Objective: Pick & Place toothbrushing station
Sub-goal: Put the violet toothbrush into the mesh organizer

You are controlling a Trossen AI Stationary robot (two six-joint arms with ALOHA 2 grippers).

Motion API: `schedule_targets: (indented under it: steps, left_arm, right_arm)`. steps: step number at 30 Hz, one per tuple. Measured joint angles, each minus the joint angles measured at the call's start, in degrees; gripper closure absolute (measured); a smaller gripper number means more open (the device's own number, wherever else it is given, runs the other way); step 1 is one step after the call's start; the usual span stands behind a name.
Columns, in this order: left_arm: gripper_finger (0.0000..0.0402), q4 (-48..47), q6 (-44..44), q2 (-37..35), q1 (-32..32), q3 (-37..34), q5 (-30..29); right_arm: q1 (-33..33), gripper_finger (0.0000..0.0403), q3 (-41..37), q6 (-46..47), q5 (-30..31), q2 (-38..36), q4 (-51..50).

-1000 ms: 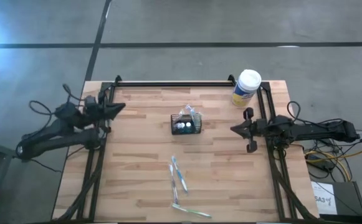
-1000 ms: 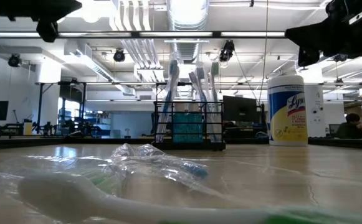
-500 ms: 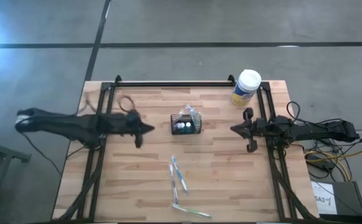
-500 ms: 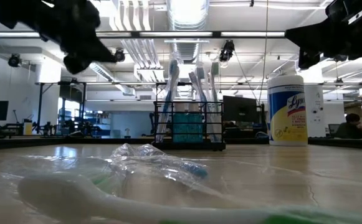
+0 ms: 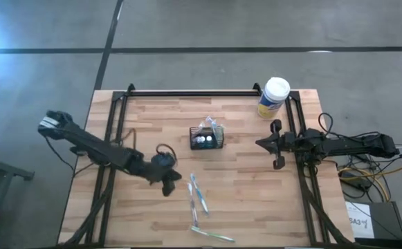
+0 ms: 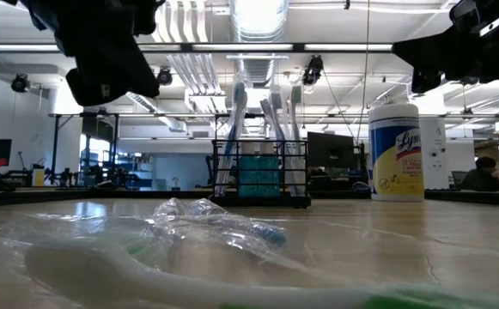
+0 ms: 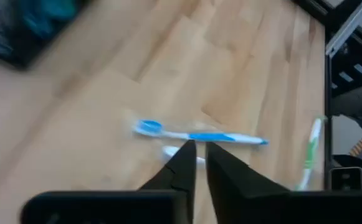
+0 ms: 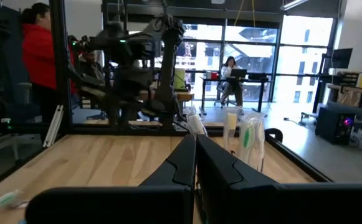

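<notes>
Left tool (image 5: 169,185): over the wooden tabletop (image 5: 138,214), front-left of centre, just beside the loose toothbrushes (image 5: 197,196). In its wrist view the fingers (image 7: 184,163) stand nearly together with a thin gap and hold nothing. The blue toothbrush (image 7: 196,134) lies just past the tips.

Toothbrushing station (image 5: 207,139): a small black wire caddy standing upright at mid-tabletop, with wrapped toothbrushes upright in it. Judged light, stiff and not fragile. The open wire sides give good purchase; the contents could shift if it tips. Best hold, by judgement: across the short walls or the top rim, clear of the brush handles.

Yellow canister (image 5: 273,97): far right corner, well apart from the caddy.

Right tool (image 5: 268,144): at the right edge of the tabletop, fingers (image 8: 187,163) closed together, empty, waiting.

Change from a second ago: the left arm has swung from the far left edge forward and inward to the loose brushes; the right arm, caddy and canister are unmoved.
</notes>
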Motion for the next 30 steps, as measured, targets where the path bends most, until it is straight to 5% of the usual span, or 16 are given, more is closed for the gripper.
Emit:
schedule_targets:
  steps: [8,16,22,30]
  left_arm:
    - [0.0259,-2.9,-6.4,14.4,-2.9,12.0,1.2]
    - [0.0160,-7.9,-16.4,21.7,-3.2,19.7,6.8]
    - [0.0146,-11.0,-26.0,25.1,-2.3,20.8,9.2]
    - [0.0147,-16.6,-26.5,31.2,0.2,25.6,15.1]
  right_arm:
    - [0.0,0.0394,0.0,0.8,-0.1,0.0,0.0]
    - [0.0,0.0394,0.0,5.4,-0.1,0.0,-1.6]
    - [0.0,0.0394,0.0,7.6,-0.1,0.0,-3.1]
    - [0.0,0.0394,-0.1,8.1,-0.1,0.0,-3.3]
